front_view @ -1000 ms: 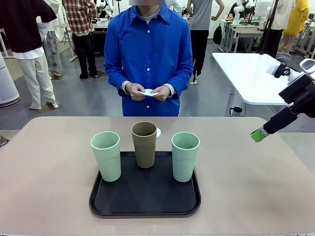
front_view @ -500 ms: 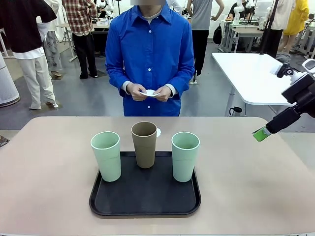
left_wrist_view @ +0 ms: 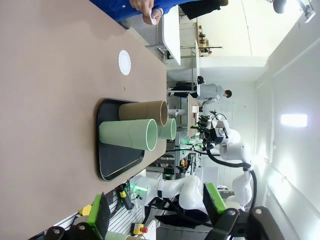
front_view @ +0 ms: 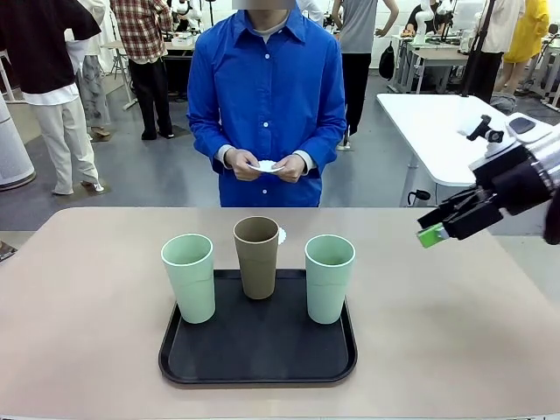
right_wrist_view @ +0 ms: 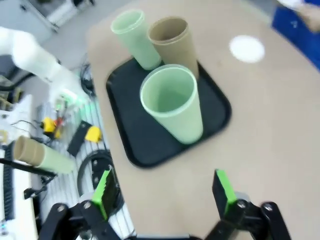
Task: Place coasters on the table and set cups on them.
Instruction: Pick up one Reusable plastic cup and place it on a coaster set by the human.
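Three cups stand on a black tray (front_view: 258, 354): a mint one (front_view: 188, 278) on the left, a brown one (front_view: 256, 257) in the middle, a mint one (front_view: 329, 279) on the right. One white lace coaster (front_view: 282, 235) lies on the table (front_view: 87, 306) just behind the brown cup; the wrist views show the coaster (left_wrist_view: 124, 62) (right_wrist_view: 246, 48) bare. The person's hands hold more coasters (front_view: 265, 165) at waist height. My right gripper (front_view: 433, 234) hovers open above the table's right side, right of the tray, nothing between its fingers. My left gripper (left_wrist_view: 157, 210) is open and empty, off to the tray's side.
The person in a blue shirt (front_view: 265, 96) stands at the far edge, behind the tray. A white table (front_view: 437, 131) stands at the back right. Bare tabletop lies left, right and in front of the tray.
My right gripper has swung leftward, in over the table's right edge, and turned to point more toward the tray. Cups, coaster and the person's hands stay put.
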### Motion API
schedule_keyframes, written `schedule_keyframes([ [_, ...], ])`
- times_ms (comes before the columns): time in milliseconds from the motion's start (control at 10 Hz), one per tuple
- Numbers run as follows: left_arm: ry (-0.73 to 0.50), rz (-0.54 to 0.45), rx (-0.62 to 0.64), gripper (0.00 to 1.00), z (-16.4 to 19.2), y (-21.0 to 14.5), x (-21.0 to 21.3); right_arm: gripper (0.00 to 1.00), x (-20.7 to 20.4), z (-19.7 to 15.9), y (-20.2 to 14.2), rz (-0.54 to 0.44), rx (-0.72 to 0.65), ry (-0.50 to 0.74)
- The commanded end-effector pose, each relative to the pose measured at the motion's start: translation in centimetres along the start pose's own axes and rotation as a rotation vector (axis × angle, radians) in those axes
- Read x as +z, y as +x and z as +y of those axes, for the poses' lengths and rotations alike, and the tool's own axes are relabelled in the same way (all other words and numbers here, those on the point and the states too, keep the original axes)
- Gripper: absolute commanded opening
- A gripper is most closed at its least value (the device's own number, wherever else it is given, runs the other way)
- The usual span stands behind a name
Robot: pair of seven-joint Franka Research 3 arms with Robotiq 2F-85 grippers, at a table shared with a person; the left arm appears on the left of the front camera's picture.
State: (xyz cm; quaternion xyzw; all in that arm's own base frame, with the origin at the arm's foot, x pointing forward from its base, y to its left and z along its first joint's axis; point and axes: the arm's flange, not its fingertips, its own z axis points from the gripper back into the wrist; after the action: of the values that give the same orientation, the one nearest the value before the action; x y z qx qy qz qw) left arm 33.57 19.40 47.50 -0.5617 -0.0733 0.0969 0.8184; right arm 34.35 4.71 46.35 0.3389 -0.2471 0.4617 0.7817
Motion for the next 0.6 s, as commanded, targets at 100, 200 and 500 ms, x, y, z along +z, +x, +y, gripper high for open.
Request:
schedule_keyframes([
  [100, -0.010, -0.003, 0.000, 1.00, -0.1, -0.1, 0.1, 1.00, -2.4, -3.0, -1.0, -0.237, 0.107, 0.161],
  [200, -0.010, -0.003, 0.000, 1.00, -0.1, -0.1, 0.1, 1.00, -2.9, -3.2, -1.4, -0.277, 0.147, 0.222],
  [500, -0.010, -0.003, 0.000, 1.00, -0.1, -0.1, 0.1, 1.00, -3.7, -3.5, -2.6, -0.265, 0.246, 0.240],
])
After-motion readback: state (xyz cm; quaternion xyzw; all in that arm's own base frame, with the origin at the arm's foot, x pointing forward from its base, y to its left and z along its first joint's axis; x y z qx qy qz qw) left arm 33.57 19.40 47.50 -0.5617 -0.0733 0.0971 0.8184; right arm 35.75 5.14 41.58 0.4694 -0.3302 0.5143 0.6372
